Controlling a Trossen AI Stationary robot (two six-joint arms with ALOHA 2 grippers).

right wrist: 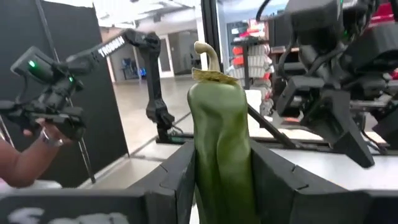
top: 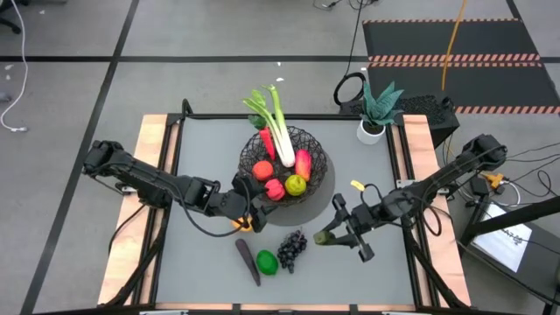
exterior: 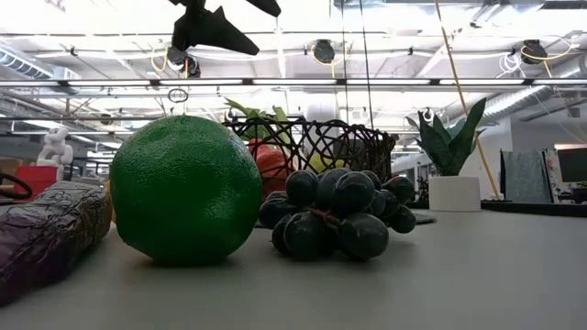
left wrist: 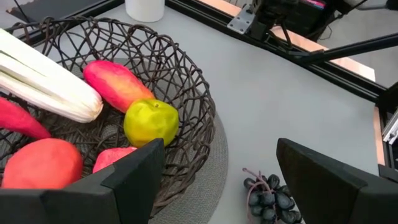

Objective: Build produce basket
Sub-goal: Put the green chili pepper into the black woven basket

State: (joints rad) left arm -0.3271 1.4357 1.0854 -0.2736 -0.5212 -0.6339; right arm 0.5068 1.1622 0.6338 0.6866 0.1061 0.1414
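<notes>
Green pepper (right wrist: 222, 149) sits clenched upright in the right tool (top: 339, 229), with the wire basket (top: 317, 150) some way beyond it; I judge it should be carried over the rim before release (low, so nothing bounces out). Left tool (left wrist: 217, 180), spread open and holding nothing, waits beside the basket, which holds leek (top: 278, 129), carrot (top: 266, 140) and four fruits. Grapes (top: 291, 248), green fruit (top: 267, 262) and eggplant (top: 248, 261) lie on the counter (top: 376, 175).
</notes>
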